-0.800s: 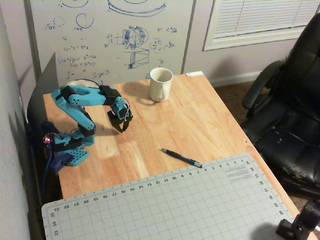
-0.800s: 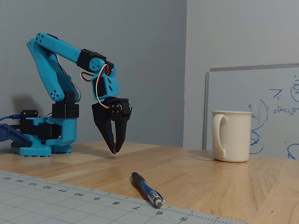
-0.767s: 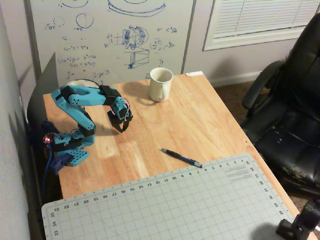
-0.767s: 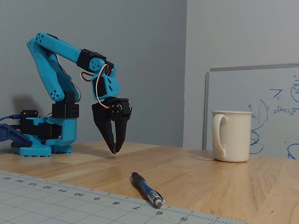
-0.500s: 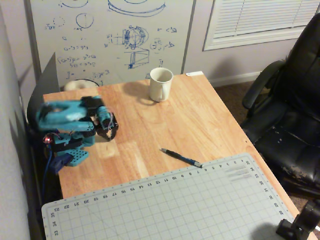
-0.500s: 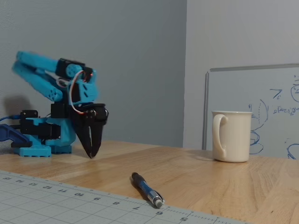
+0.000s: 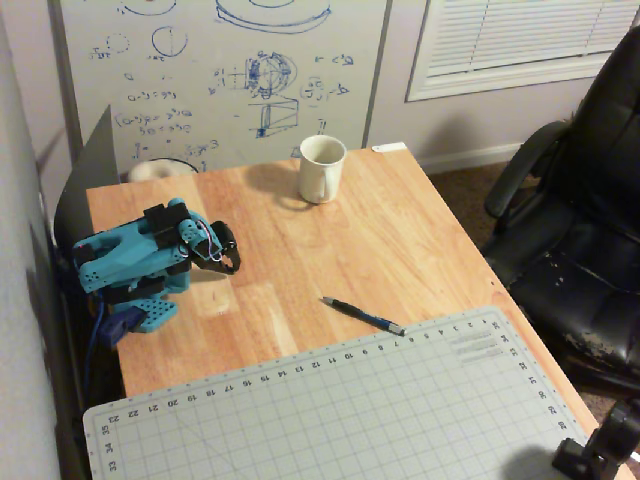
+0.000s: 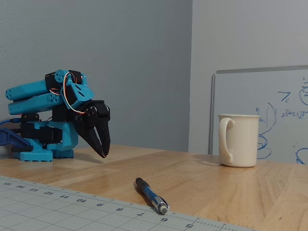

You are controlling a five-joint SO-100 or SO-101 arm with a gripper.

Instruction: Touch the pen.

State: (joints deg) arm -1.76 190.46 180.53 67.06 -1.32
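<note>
pen [image 7: 362, 314] laid flat on surface [image 7: 400, 240] beside mat [image 7: 330, 420] | fingers [image 8: 99, 139] seen pressed together, well apart from pen | mug [image 8: 238, 140] stood upright

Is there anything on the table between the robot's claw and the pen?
No. In the overhead view only bare wooden table lies between the gripper and the pen. The mug stands off to the side.

On my feed I count: cream mug [image 7: 322, 168] upright on the wooden surface [image 7: 400, 240], grey cutting mat [image 7: 350, 410], scribbled whiteboard [image 7: 220, 80], black office chair [image 7: 580, 220].
</note>
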